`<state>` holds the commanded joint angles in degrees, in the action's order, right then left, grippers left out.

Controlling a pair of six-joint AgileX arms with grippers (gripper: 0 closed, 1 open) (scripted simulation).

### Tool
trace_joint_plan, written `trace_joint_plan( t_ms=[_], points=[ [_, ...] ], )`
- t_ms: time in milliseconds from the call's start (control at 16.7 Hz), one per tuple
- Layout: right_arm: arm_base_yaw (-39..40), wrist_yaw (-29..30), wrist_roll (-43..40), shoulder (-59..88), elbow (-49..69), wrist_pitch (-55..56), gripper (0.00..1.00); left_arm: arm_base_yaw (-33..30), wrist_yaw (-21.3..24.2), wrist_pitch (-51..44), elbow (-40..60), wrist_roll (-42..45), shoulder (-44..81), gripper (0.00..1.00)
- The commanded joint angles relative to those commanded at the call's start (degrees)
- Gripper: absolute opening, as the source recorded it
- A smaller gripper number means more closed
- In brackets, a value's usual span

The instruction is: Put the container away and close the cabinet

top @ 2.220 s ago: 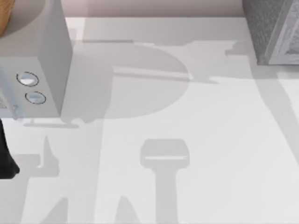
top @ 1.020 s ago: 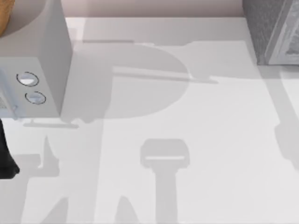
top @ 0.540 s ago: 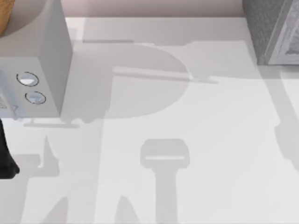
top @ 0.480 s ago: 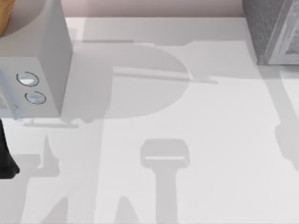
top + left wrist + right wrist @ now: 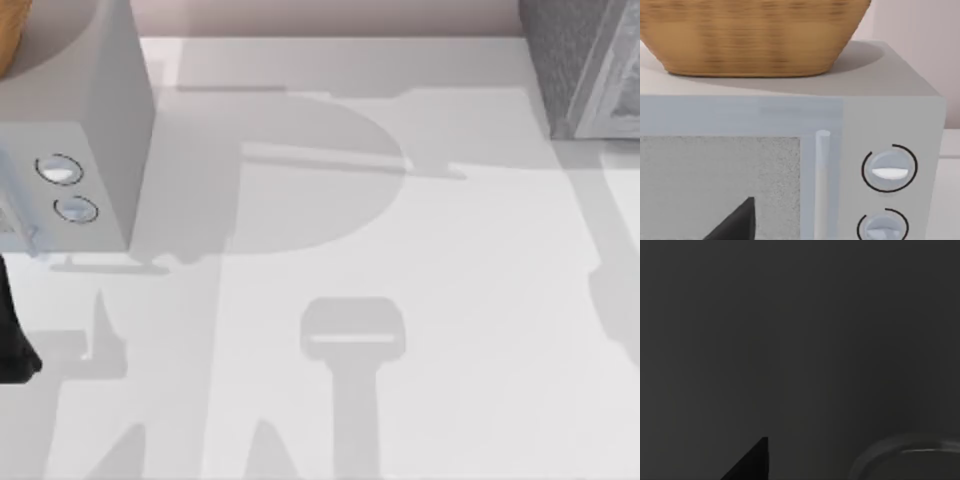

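The cabinet (image 5: 578, 62), dark grey and speckled with a pale framed door panel, stands at the table's far right corner and is cut off by the top view's edge. The container is out of view. A dark part of my left arm (image 5: 12, 340) shows at the table's left edge, in front of the light grey box. One dark fingertip (image 5: 737, 224) of the left gripper points at that box's front in the left wrist view. The right wrist view is dark.
A smooth light grey box (image 5: 85, 110) with two round dials (image 5: 889, 169) stands at the far left, with a woven basket (image 5: 750, 35) on top of it. Arm shadows lie across the white table (image 5: 450, 280).
Since the oldest frame the shadow at the table's right edge has shifted and a broader patch has appeared lower down. Nothing has visibly moved in the last second.
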<state>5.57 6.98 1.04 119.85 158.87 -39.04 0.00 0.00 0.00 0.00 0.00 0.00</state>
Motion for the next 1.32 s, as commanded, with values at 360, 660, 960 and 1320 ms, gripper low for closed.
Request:
trace_joint_plan(
  t_ms=[360, 660, 960, 1320],
  points=[
    [0.1, 0.0, 0.0, 0.0, 0.0, 0.0, 1.0, 0.0, 0.0, 0.0, 0.0, 0.0, 0.0, 1.0],
    [0.0, -1.7, -0.8, -8.2, -8.7, 4.1, 1.0, 0.0, 0.0, 0.0, 0.0, 0.0, 0.0, 1.0],
    [-0.9, -4.4, -2.4, -29.5, -32.3, 12.5, 1.0, 0.0, 0.0, 0.0, 0.0, 0.0, 0.0, 1.0],
    [-2.7, -7.1, -3.7, -62.7, -78.1, 23.9, 1.0, 0.0, 0.0, 0.0, 0.0, 0.0, 0.0, 1.0]
  ],
)
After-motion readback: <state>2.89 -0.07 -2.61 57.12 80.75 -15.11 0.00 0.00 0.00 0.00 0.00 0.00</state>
